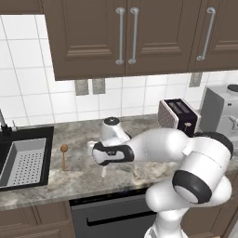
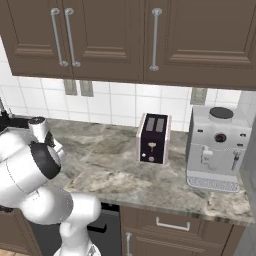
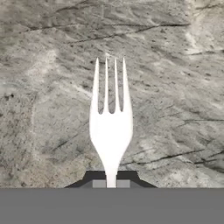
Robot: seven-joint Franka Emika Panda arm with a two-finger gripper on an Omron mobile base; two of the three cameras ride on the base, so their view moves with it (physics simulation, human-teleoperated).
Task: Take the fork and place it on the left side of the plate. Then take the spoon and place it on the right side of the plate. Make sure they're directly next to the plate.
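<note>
We've got the fork (image 3: 110, 127) pinched by its handle in the tool (image 3: 111, 183), tines running straight out ahead along the tool's own line, over bare table (image 3: 175, 87). The plate isn't anywhere we can place (so which way to carry is unclear); the spoon (image 1: 63, 156) lies left, near the sink (image 1: 23, 160).

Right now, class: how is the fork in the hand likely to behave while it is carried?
The fork looks stiff: its tines run straight. It is probably light, being thin and slim. Gripped only at its narrow handle by the hand, it might pivot or slip.
</note>
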